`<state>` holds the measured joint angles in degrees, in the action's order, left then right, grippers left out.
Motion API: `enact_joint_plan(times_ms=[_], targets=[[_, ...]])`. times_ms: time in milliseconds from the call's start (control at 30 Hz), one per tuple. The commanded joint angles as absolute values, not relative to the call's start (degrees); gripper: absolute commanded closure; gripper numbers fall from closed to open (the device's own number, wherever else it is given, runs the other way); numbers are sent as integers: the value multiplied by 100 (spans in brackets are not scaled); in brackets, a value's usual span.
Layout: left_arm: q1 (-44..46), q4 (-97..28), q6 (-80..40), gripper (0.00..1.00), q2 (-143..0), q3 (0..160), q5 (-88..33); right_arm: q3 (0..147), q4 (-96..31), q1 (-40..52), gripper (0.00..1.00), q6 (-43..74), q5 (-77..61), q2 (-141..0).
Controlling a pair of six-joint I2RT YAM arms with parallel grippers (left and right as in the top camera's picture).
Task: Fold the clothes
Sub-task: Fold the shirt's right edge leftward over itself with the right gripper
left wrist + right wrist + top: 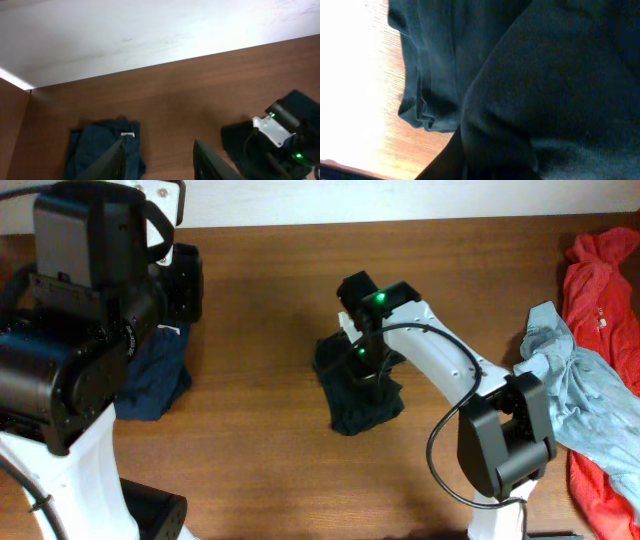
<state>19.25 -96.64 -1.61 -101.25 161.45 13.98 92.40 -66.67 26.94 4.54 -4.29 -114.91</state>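
A dark crumpled garment [365,405] lies mid-table. My right gripper [367,370] is down on it. In the right wrist view the dark garment [545,85] fills the frame, bunched against one visible finger [447,162]; the other finger is hidden by cloth, and the jaws look shut on it. A folded navy garment [152,375] lies at the left and also shows in the left wrist view [102,147]. My left gripper [159,146] is open and empty, above bare wood just right of the navy garment.
A red garment [600,270] and a light blue garment [580,385] are piled at the right edge. The left arm's body [80,330] covers the left side. A white wall [150,35] borders the table's far edge.
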Motion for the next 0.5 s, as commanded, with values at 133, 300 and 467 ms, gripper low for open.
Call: enact_joint_plan(times_ms=[133, 300, 467], targets=[[1896, -9651, -239, 56, -10154, 16132, 1461, 9174, -6512, 2943, 93, 749, -379, -11751], [1896, -9649, -239, 56, -10156, 16132, 1461, 9174, -6504, 3011, 92, 762, -377, -11845], [1894, -9651, -239, 56, -10156, 16132, 1461, 9166, -6403, 3085, 86, 760, -377, -11852]])
